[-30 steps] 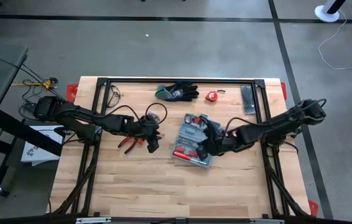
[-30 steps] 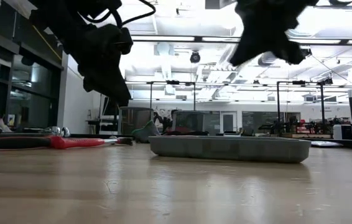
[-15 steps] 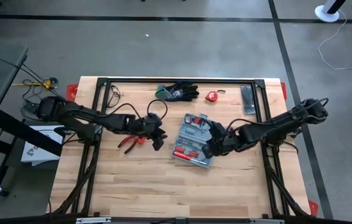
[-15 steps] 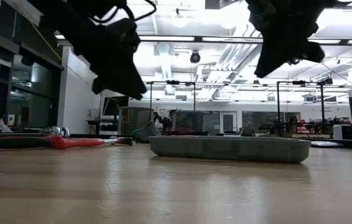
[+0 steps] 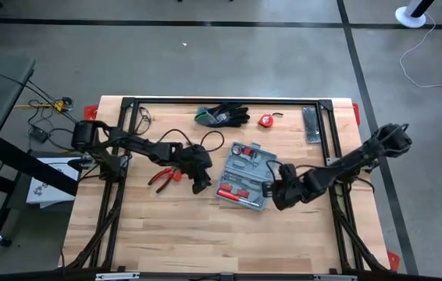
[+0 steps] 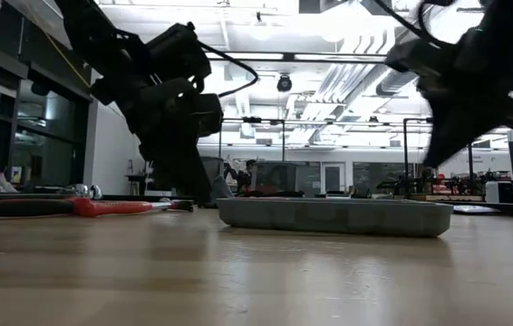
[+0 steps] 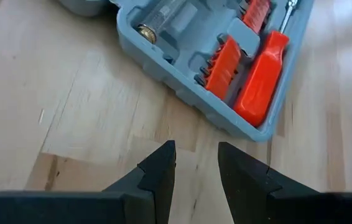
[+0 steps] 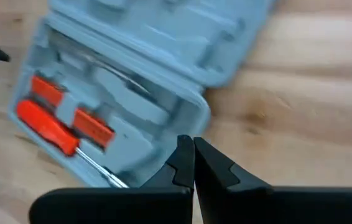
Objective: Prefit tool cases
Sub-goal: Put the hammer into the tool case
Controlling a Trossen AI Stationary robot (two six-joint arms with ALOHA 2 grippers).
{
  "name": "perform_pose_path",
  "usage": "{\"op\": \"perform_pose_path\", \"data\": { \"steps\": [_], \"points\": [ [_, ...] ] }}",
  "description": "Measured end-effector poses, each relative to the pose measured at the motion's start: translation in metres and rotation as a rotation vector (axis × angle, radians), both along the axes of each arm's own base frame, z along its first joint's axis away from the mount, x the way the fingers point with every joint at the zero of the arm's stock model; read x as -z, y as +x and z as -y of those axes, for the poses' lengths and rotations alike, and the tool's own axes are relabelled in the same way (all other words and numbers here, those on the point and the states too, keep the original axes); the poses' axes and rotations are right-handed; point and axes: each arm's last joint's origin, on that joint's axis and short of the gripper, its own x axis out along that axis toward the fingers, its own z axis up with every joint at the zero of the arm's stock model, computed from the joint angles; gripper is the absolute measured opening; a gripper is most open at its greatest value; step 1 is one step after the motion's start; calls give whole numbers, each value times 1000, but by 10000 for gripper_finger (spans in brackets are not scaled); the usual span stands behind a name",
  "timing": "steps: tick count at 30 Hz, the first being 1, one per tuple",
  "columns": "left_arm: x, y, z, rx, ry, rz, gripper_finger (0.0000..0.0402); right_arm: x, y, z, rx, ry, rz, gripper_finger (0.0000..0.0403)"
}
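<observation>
The grey-blue tool case (image 5: 244, 176) lies open and flat on the wooden table, with a red-handled screwdriver (image 7: 260, 74) and a red bit holder in its recesses. My left gripper (image 5: 201, 187) hangs low over the bare wood just left of the case. Its fingers are open (image 7: 196, 155) with nothing between them. My right gripper (image 5: 277, 197) is shut and points down over the case's near right corner (image 8: 191, 118). In the low view its tip (image 6: 431, 165) stands above the case (image 6: 333, 217).
Red-handled pliers (image 5: 161, 178) lie left of my left gripper. Black-and-green gloves (image 5: 222, 115), a small red tape measure (image 5: 265, 120) and a dark flat bar (image 5: 310, 125) lie along the far edge. A black frame (image 5: 127, 105) borders the table. Bare wood lies toward the near edge.
My left gripper has sunk and gone toward the case, tipping further downward. My right gripper has moved from over the case toward its near right corner, sinking and rolling about its own line. The case has not moved.
</observation>
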Motion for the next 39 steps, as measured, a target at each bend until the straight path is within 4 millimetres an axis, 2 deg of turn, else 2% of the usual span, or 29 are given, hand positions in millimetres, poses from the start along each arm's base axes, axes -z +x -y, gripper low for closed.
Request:
{"op": "perform_pose_path", "data": {
  "steps": [7,12,19,27,39],
  "points": [
    [0,0,0,-24,2,-4,115,24,-25,-8,111,35,-31,0],
    [1,0,-2,-88,47,-16,115,36,-30,-8,114,51,-12,0],
    [6,0,-11,-173,152,-36,115,44,-28,-3,94,66,23,0],
    [34,6,-12,-184,44,-108,115,53,-27,9,62,111,-22,0],
    [27,15,-9,-230,-21,-22,115,50,-5,40,-30,58,30,0]
  ]
}}
